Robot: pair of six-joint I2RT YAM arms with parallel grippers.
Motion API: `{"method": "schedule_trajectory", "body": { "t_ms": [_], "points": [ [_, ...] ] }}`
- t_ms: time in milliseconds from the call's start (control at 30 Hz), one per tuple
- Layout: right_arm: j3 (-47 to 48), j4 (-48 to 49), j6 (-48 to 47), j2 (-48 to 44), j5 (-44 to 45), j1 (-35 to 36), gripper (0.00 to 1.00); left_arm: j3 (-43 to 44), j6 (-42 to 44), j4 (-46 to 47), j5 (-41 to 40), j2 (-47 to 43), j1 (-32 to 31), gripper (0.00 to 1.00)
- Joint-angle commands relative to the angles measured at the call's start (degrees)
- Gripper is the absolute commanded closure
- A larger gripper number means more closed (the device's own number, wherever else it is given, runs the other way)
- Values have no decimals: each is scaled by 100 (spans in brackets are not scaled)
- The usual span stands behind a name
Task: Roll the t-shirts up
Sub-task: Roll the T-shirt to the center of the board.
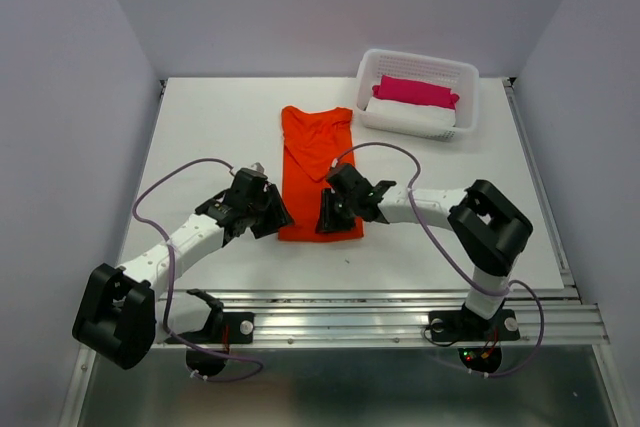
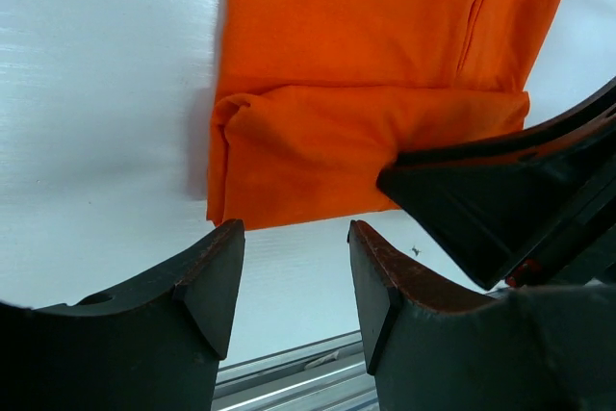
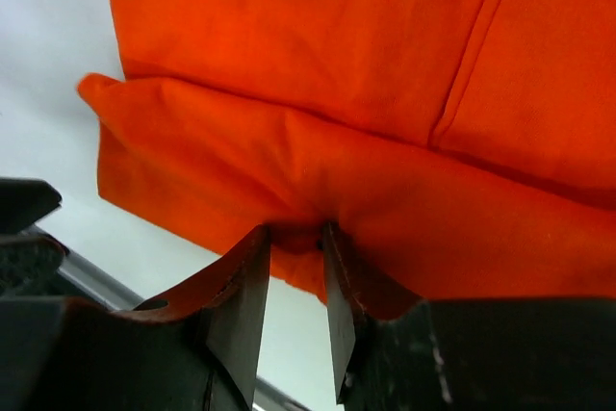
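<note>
A: So, the right gripper (image 3: 296, 238)?
B: Jaws narrowed, holding nothing, at the folded-over near edge of the orange-red t-shirt (image 3: 366, 74).
A: And the left gripper (image 2: 294, 238)?
B: Jaws apart, holding nothing, just short of that edge's left corner.
A: The t-shirt itself?
B: Flat on the white counter (image 1: 220, 127) between the 2 arms; a white basket (image 1: 468, 97) stands beyond its far right corner.

Robotics lab test cell, plain white walls (image 1: 330, 7) boxing in a white bench (image 1: 200, 137), cabled left arm (image 1: 180, 242) and right arm (image 1: 440, 207) bolted to an aluminium rail (image 1: 350, 312), props an orange t-shirt (image 1: 318, 147) and a plastic basket (image 1: 470, 107) of cloth.
</note>
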Motion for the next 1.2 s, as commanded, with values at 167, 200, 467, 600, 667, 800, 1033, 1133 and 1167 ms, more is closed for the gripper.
{"method": "schedule_trajectory", "body": {
  "t_ms": [167, 200, 467, 600, 667, 800, 1033, 1133, 1167],
  "points": [
    [132, -233, -70, -247, 480, -24, 65, 137, -46, -82, -120, -120, 56, 41],
    [141, -303, -96, -380, 569, -24, 65, 154, -46, -91, -120, -111, 56, 41],
    [-386, -673, -105, -1014, 1220, -24, 63, 137, -20, -135, -199, -102, 56, 41],
    [-562, -533, -35, -506, 1097, -24, 65, 93, -11, -29, -112, -32, 56, 41],
    [-606, -427, 9, -303, 1044, -24, 66, 102, 33, -38, -76, 3, 56, 41],
    [-562, -558, -8, -599, 1228, -24, 66, 67, 68, -64, -50, -23, 56, 41],
    [-552, -1042, 35, -1584, 1932, -94, 61, -47, 42, -82, -59, -41, 56, 43],
    [-859, -1069, 202, -1928, 1766, -401, 57, -135, -11, -21, -24, 12, 56, 44],
    [-939, -1060, 237, -1989, 1695, -463, 56, -153, -28, 14, 3, 21, 56, 44]
  ]
}}
